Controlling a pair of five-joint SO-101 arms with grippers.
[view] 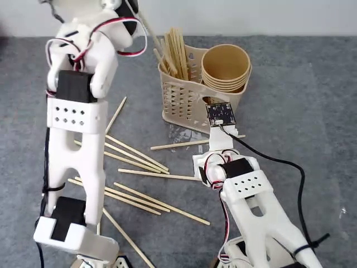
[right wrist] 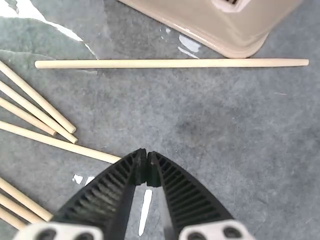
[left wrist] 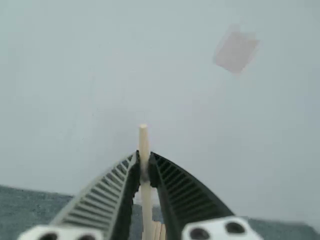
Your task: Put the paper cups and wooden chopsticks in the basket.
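Pale wood sits pinched in the left gripper [left wrist: 144, 159], its ribbed jaws pressed on a single chopstick [left wrist: 143, 137] held high and aimed at the blank wall, up and to the left of the basket [view: 181, 106]. The hold is close to one end, so I judge the long free part could swing or slip as it tips. Let go off-centre, it may strike the rim or the standing chopsticks [view: 174, 47] inside and fall back out. Many loose chopsticks [view: 136, 159] lie crossed on the grey mat [view: 312, 111] between the arms, and lifting one of a touching pair risks dragging its neighbour. Further right, the stacked cups [view: 226, 67] fill the basket's right part (that half of the job looks done). The right gripper [right wrist: 147, 159] hovers low with its jaws pressed together on nothing, just short of a lone chopstick [right wrist: 170, 63] lying by the basket's foot. A round stick on a flat mat will likely roll from a careless pinch, and the light basket could be nudged.

The chopsticks are smooth, thin, round rods with blunt ends. The mat looks felt-like and finely fuzzy. The basket is beige plastic with slotted walls and rounded corners. The cups are tan paper, tapered, with rolled lips. Both grippers have black grooved fingers on white bodies
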